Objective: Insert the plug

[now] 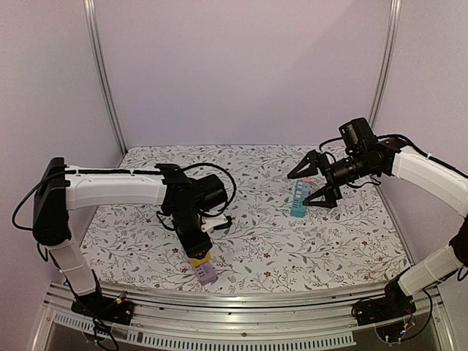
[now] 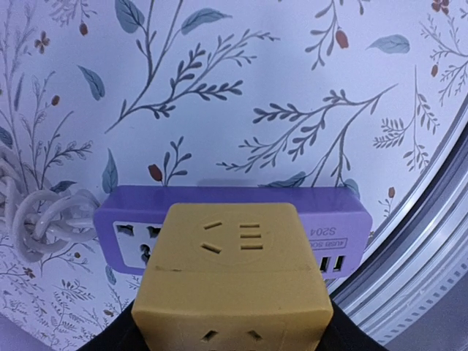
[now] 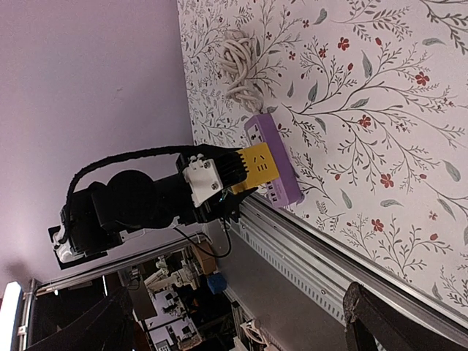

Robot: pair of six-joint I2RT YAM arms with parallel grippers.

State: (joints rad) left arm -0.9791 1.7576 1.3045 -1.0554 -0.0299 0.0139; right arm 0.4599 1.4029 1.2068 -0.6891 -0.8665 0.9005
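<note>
Left claw (image 1: 197, 253) is clamped on the yellow plug (image 2: 234, 285), holding it against the socket face of the purple power strip (image 2: 219, 197) at the worktop's (image 1: 329, 248) near edge. Right claw (image 1: 297, 189) hangs spread wide, gripping nothing, beside an upright teal block (image 1: 299, 205).

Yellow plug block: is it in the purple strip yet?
Done: the yellow adapter plug is picked up, gripped in the left arm's jaws. In hand: it is lined up over the socket face of the purple power strip. Left: pushing it home and letting go; seating isn't visible.
</note>
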